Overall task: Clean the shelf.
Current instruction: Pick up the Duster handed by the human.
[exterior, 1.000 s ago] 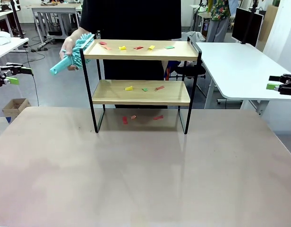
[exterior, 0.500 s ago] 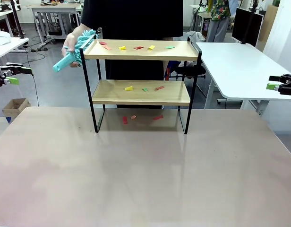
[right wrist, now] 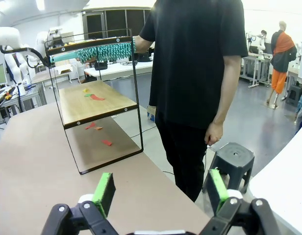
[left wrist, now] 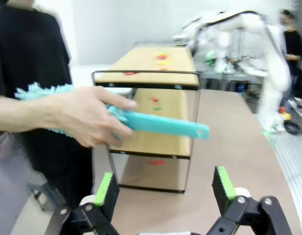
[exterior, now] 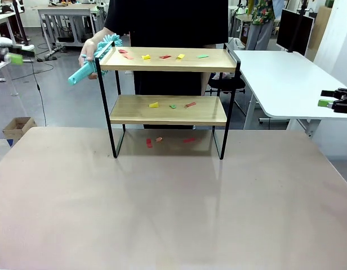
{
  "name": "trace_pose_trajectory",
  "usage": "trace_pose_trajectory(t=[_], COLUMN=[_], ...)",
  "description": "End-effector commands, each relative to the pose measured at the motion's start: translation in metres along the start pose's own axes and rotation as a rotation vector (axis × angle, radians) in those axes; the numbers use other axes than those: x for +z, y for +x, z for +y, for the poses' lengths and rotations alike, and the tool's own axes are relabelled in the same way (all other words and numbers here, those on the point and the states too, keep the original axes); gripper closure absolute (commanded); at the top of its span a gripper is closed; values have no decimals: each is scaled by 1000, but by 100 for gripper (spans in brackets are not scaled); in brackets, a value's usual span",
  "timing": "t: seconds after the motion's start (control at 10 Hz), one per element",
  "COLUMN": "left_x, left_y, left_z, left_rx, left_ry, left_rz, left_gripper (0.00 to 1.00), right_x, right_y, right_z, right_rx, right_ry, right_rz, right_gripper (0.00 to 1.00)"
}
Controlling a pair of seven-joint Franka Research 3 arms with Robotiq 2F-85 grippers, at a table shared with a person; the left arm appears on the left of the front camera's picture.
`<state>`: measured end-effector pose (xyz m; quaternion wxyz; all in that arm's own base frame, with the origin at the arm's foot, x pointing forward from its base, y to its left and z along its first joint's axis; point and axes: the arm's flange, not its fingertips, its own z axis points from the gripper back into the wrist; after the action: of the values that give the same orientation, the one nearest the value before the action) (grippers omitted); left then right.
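Clearance was apparently given to the hand (exterior: 90, 53) gripping a duster (exterior: 82, 73) at the top-left end of the shelf (exterior: 134, 112), set mid-table at the far side: left gripper (left wrist: 164, 185) was rising and right gripper (right wrist: 161, 191) was parked aside, fingers spread, empty.

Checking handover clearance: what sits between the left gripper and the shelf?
In the left wrist view, the person's hand holding a teal duster lies between the open left gripper and the shelf.

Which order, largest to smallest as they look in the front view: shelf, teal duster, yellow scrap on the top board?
1. shelf
2. teal duster
3. yellow scrap
All sit at about the same depth, so the ranking is safe.
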<state>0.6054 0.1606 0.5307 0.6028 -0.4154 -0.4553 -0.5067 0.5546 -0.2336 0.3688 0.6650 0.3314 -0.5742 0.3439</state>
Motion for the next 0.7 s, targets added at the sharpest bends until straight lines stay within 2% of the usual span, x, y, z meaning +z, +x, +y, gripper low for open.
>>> trace_pose_trajectory(t=[0.0, 0.1, 0.3, 0.6], left_x=[-42, -65, -99, -126], left_y=[45, 71, 105, 123], left_z=[-28, -43, -75, -103], left_rx=[169, 213, 228, 243], left_ry=[162, 240, 349, 457], left_rz=[137, 262, 438, 618], left_gripper=[0, 0, 0, 0], right_x=[-1, -1, -1, -1], right_y=[2, 2, 2, 2], right_z=[0, 0, 0, 0], right_rx=[4, 4, 4, 4], right_ry=[2, 2, 2, 2], right_rz=[-2, -2, -2, -2], right_gripper=[0, 0, 0, 0])
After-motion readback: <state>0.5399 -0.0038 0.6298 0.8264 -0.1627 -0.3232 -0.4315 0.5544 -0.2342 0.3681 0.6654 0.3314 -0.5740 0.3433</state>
